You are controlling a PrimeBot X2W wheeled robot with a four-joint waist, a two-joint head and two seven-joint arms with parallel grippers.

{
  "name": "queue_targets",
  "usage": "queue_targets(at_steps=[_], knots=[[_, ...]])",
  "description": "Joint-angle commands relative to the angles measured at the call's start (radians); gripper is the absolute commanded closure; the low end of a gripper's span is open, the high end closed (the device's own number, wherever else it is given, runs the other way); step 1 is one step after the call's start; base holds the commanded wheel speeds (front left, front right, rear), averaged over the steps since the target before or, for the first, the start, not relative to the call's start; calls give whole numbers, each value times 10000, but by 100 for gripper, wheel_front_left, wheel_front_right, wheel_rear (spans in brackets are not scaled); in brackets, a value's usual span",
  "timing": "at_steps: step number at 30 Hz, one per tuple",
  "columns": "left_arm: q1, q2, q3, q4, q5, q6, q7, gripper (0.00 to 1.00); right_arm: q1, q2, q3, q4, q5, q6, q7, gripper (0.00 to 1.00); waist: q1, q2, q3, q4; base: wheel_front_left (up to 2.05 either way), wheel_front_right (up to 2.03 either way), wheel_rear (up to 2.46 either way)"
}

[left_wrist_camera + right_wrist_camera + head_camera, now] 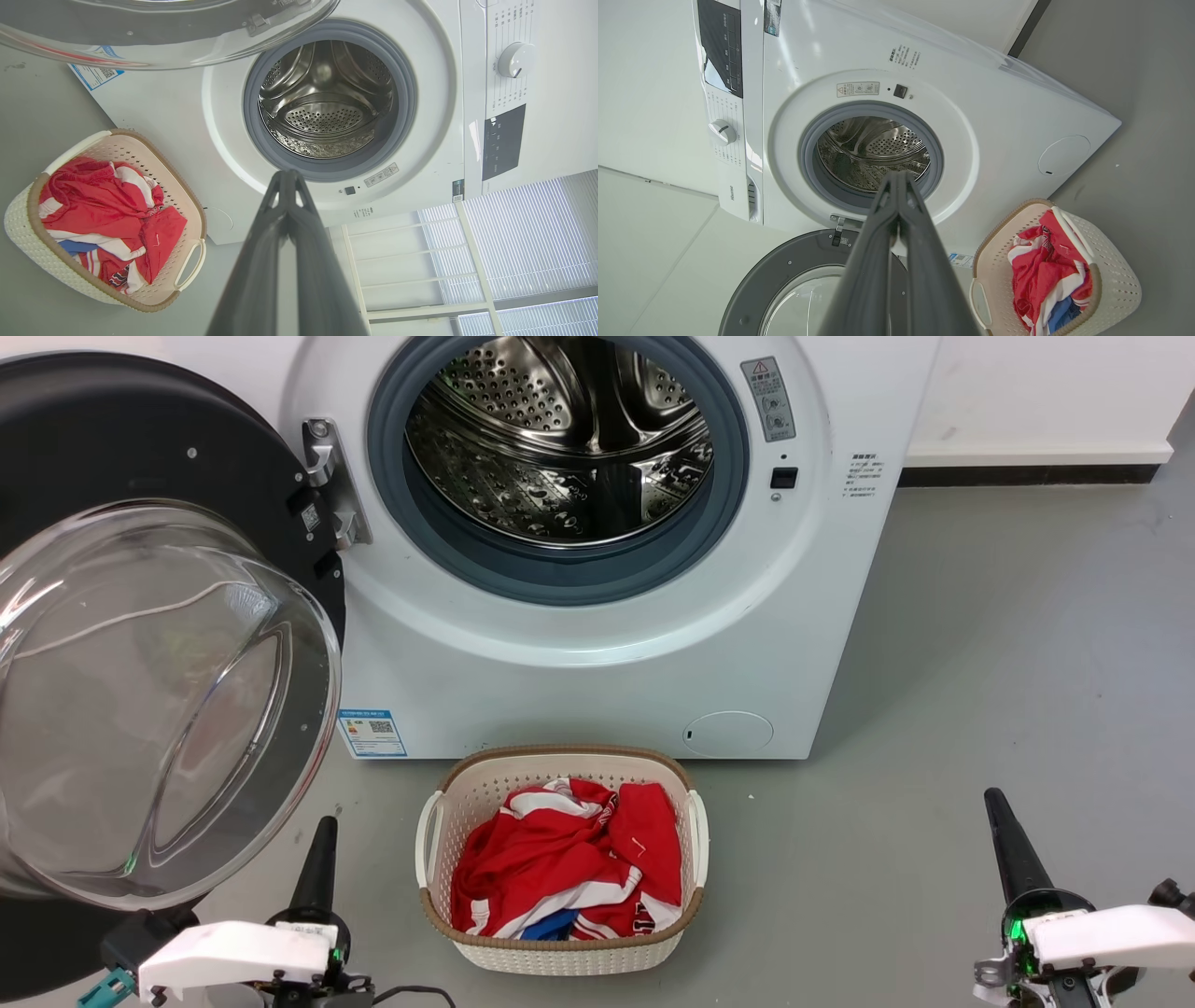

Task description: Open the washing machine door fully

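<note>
Left gripper (326, 823): low at lower left, fingers pressed together, tips meeting, holding nothing, pointing up. Right gripper (993, 795): lower right, same closed, empty pose, leaning slightly left. Both well apart. Green light (1013, 926) on right wrist.

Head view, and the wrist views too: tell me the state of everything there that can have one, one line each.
Large round glossy black washing machine door with clear glass bowl: swung wide open.
Perforated steel drum: exposed, looks empty.
White woven plastic basket: upright on the grey floor, holding red and white clothes.
Left gripper: shut, holding nothing.
Right gripper: shut, holding nothing.
</note>
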Motion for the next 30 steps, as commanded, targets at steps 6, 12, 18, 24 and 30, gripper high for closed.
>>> queue_targets(at_steps=[6,12,18,24,30], knots=[[-327,0,82,15,-765,-99,188,100,-354,-38,-87,87,751,1,194,100,0,0,25,5,0,0,0],[-416,0,119,63,-1304,-126,323,100,-447,-26,-136,190,1247,1,343,100,0,0,46,9,0,0,0],[-487,-1,157,116,-1810,-165,457,100,-559,-12,-188,278,1716,1,480,100,0,0,68,13,0,0,0],[-581,-2,199,163,-2296,-209,575,100,-674,3,-241,353,2171,1,606,100,0,0,90,17,0,0,0],[-601,-3,232,201,-2690,-218,676,100,-744,17,-283,421,2541,1,708,100,0,0,108,20,0,0,0]])
